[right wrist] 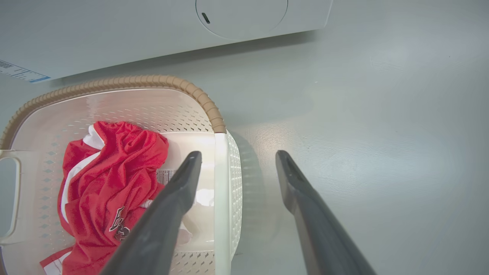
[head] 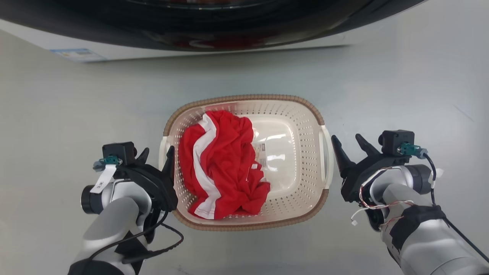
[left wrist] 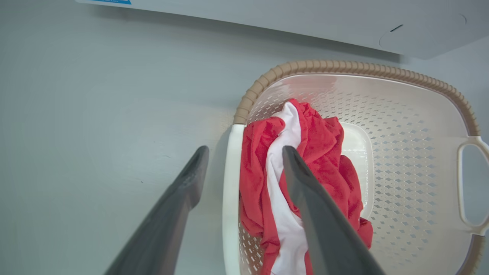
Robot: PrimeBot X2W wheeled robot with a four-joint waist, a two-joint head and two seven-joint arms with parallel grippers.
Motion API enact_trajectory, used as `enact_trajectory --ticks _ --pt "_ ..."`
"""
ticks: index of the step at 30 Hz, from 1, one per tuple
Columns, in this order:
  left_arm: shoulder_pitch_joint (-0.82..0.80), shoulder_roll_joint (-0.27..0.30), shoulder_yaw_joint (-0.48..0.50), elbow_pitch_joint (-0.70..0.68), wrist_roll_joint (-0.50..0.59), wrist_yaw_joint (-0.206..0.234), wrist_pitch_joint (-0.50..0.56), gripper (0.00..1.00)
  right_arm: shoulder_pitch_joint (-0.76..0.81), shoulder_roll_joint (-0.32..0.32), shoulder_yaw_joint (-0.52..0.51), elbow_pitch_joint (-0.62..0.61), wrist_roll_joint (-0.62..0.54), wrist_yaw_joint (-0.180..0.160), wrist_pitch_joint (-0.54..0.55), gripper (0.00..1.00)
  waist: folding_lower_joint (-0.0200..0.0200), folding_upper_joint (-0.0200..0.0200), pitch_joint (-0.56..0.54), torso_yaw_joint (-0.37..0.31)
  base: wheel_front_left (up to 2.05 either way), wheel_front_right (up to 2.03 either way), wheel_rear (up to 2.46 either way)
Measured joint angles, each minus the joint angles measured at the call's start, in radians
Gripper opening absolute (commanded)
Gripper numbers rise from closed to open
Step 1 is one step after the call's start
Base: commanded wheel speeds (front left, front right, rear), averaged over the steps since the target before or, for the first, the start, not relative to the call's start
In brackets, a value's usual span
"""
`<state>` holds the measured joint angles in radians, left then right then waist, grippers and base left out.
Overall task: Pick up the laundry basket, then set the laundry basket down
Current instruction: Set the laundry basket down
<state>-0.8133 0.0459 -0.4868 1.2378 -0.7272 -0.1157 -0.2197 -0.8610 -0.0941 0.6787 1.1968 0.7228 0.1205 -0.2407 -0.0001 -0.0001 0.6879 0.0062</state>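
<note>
Starting on the left: the left gripper point(head: 157, 152) is spread wide and straddles the basket's left handle point(head: 163, 149). One finger is outside and the other hangs inside over the red and white garment point(head: 221, 160), and it isn't pinching anything as far as I can see. The laundry basket point(head: 244, 97) looks to be sitting on the grey floor point(head: 57, 114) right in front of the washing machine point(head: 160, 51), squarely between the two arms. It's thin perforated plastic with one shirt in it, so I'd guess really light. The walls are probably flexy and kinda slick though, and the load sits toward the left, so it may tip that way. The white side handles look like the solid bits, so that's where I'd grab, both sides at once. Over on the right, the right handle point(head: 325, 152) is free and the right gripper point(head: 347, 139) is spread too, holding nothing. Its wrist view has a finger either side of that handle, but I can't tell how high above it sits.
</note>
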Motion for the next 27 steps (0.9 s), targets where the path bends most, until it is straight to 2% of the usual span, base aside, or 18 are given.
enact_trajectory --ticks 14,22,27 --pt "0.101 0.002 0.003 -0.061 0.010 0.000 -0.030 1.00 0.117 -0.012 -0.045 -0.070 0.007 0.003 -0.008 1.00 -0.0001 0.0000 -0.182 -0.008 0.00 0.00 0.00" --pt "0.173 0.035 0.039 -0.157 0.031 0.012 -0.030 1.00 0.184 -0.026 -0.073 -0.143 0.001 0.003 -0.008 1.00 -0.0002 -0.0001 -0.290 -0.008 0.00 0.00 0.00" --pt "0.222 0.042 0.058 -0.238 0.055 0.031 -0.030 1.00 0.223 -0.044 -0.098 -0.195 -0.016 -0.017 -0.008 1.00 -0.0001 0.0000 -0.354 -0.007 0.00 0.00 0.00"
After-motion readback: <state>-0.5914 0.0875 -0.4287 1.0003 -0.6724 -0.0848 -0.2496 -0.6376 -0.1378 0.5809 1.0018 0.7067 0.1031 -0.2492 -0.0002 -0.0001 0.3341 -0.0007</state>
